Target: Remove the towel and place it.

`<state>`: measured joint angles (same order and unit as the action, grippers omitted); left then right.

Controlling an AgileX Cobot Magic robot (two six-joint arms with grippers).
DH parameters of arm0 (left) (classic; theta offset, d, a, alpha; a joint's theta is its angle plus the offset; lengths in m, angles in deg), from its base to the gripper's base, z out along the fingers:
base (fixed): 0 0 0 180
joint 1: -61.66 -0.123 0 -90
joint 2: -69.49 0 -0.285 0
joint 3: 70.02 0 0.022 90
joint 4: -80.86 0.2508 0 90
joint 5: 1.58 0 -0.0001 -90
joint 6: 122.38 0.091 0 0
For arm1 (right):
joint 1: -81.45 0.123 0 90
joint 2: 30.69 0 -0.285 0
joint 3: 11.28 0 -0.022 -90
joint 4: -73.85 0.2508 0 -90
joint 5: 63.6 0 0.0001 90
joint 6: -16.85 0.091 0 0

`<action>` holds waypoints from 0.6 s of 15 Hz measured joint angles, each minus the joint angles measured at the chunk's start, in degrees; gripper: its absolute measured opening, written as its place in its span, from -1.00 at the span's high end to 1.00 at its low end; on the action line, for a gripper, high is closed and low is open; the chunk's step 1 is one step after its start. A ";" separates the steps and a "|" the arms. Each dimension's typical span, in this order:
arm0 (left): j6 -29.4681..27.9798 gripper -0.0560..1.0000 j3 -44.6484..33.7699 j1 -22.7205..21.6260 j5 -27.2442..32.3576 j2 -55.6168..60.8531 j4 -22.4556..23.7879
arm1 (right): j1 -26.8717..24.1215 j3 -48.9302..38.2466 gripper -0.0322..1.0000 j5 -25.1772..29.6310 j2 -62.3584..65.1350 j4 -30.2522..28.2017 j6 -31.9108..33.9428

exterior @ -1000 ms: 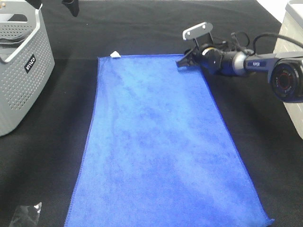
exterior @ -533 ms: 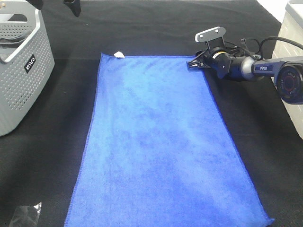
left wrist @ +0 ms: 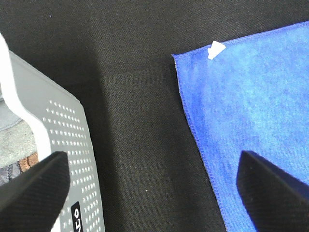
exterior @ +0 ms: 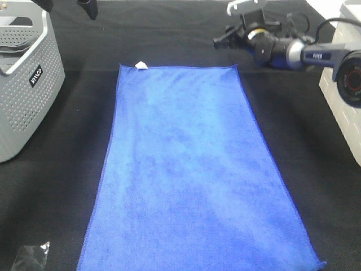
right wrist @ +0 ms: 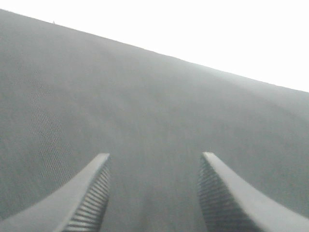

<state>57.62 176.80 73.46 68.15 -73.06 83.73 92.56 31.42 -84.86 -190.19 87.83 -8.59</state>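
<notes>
The royal-blue towel [exterior: 192, 169] lies flat and spread on the black table, its white tag [exterior: 140, 65] at the far left corner. The left wrist view shows that corner of the towel [left wrist: 251, 96] and the tag [left wrist: 216, 49]. My right gripper [exterior: 221, 40] is open and empty, lifted away beyond the towel's far right corner; its fingers [right wrist: 91, 193] show only black cloth between them. My left gripper [exterior: 65, 7] is open and empty, high at the far left above the gap between basket and towel; its fingertips [left wrist: 34, 183] frame the left wrist view.
A grey perforated basket [exterior: 22, 84] stands at the left, also in the left wrist view [left wrist: 53, 140]. A white container [exterior: 344, 96] stands at the right edge. A small clear plastic scrap [exterior: 31, 255] lies at the front left.
My right gripper rose back and away from the towel's far right corner. The towel now lies flat. The left arm has not moved.
</notes>
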 joint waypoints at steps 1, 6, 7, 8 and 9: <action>0.00 -0.74 0.00 0.00 0.00 0.00 -0.06 | 0.17 0.06 -0.09 1.55 1.15 0.00 0.11; 2.69 -0.73 0.00 0.00 0.00 0.00 -0.06 | 0.34 0.06 -0.09 38.67 10.26 -0.06 0.92; 2.81 -0.73 0.00 0.00 0.00 0.00 0.11 | 0.34 0.06 -0.09 46.12 13.29 -0.06 1.43; 2.98 -0.73 0.00 0.00 0.06 0.06 1.20 | 0.34 0.06 -0.11 52.54 17.07 -0.11 3.78; 3.09 -0.73 0.00 0.00 0.06 0.34 3.32 | 0.34 0.06 -0.16 58.79 20.91 -0.11 6.53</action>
<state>60.72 176.80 73.46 68.20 -72.71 87.05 92.90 31.48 -26.08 -169.28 87.72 -2.05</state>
